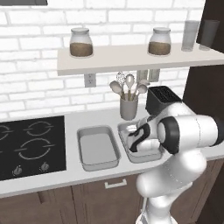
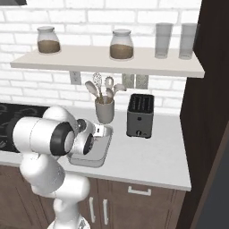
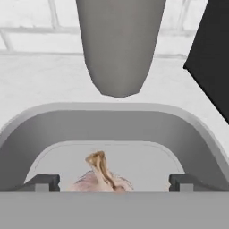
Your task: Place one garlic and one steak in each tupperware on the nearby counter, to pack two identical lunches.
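Garlic (image 3: 100,176) lies on floor of right tray (image 3: 112,120), the one nearer toaster (image 2: 140,115). Tool (image 3: 114,183) spread wide either side of garlic, gripping nothing. Judged step: garlic drop-off into this tray. Next move calls for straight lift clear of rim, then fetching a steak.

Counted: trays two, left tray (image 1: 98,148) bare, away from toaster on surface (image 2: 147,156); garlic one; toaster one; utensil cup (image 1: 128,107) one.
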